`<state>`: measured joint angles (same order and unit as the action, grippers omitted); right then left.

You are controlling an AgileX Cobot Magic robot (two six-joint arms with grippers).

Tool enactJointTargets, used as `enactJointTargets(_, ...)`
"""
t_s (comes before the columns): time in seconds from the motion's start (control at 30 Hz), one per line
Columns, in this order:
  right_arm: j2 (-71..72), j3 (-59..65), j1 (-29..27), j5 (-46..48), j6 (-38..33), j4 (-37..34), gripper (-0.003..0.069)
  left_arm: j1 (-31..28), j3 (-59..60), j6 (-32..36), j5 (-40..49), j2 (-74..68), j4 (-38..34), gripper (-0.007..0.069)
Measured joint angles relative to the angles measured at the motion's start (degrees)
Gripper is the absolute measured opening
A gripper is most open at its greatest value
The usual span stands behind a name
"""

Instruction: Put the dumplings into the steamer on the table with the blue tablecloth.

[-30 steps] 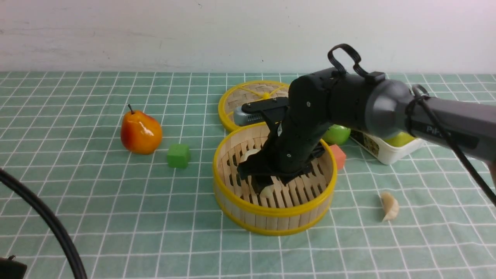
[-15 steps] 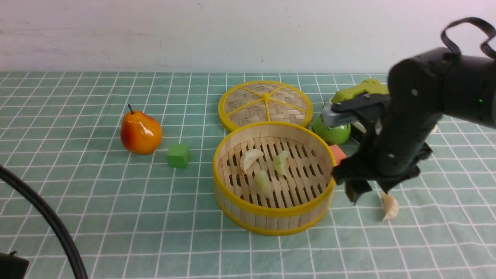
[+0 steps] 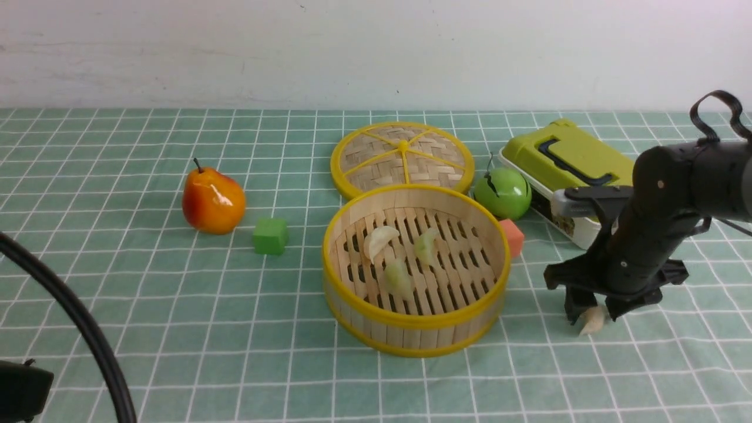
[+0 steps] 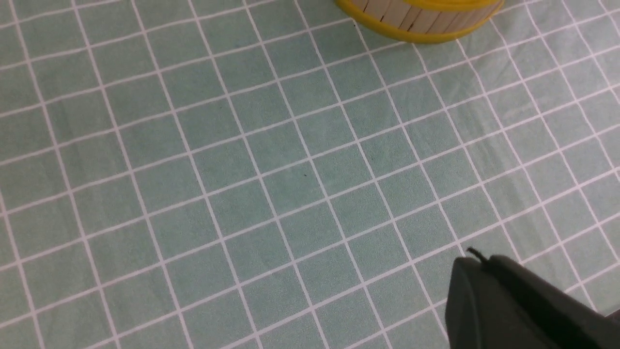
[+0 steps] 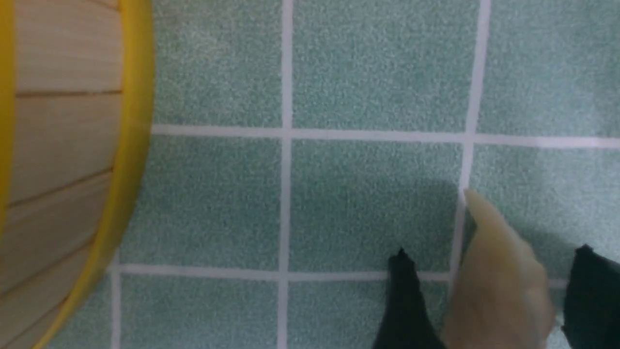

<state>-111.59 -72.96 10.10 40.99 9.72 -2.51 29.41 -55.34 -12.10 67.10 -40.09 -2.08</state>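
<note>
Right of the steamer (image 3: pixel 411 332), on the counter (image 3: pixel 176 329) | right gripper (image 3: pixel 593 312) unclenched, jaws straddled last dumpling (image 3: pixel 592 323) | best bet looked: centre, squeeze softly, lift above rim | left gripper (image 4: pixel 479 271) clenched.

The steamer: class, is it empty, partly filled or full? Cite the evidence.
Partly filled: three dumplings lie on the steamer floor; a fourth dumpling sits outside on the tablecloth.

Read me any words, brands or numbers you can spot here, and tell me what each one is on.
No text can be read in any view.
The only print is a label on the side of the green-lidded box: dark patch, too small and blurred to read.
</note>
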Motion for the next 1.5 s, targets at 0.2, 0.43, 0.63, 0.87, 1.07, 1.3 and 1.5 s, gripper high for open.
enactJointTargets(0.2,1.01,-0.41,0.00,0.84,-0.38,-0.03,0.0176,0.00,0.00,0.00,-0.05,0.00,0.00,0.0008)
enactJointTargets(0.43,8.28,-9.71,5.31,8.59,-6.14,-1.19,0.0185,0.00,0.00,0.12,-0.07,0.00,0.05,0.0017)
enactJointTargets(0.63,6.73,-15.59,15.75,6.16,-8.04,-3.46,0.0185,0.00,0.00,1.11,-1.13,0.00,0.18,0.0019)
enactJointTargets(0.87,-2.26,-15.78,19.31,1.12,-8.12,-4.16,0.0185,0.00,0.00,1.35,-1.30,0.00,0.23,0.0023)
enactJointTargets(1.07,-5.10,-15.78,19.26,1.31,-6.57,-4.76,0.0300,0.00,0.00,1.35,-1.18,0.00,0.18,0.0024)
enactJointTargets(1.3,0.72,-15.61,19.26,4.35,-6.07,-5.28,0.0428,0.00,2.52,1.35,-1.56,3.03,-0.02,0.0029)
enactJointTargets(1.5,16.37,-8.01,19.26,1.96,-8.60,-6.66,0.0269,0.00,14.31,1.35,-9.62,14.13,0.28,0.0038)
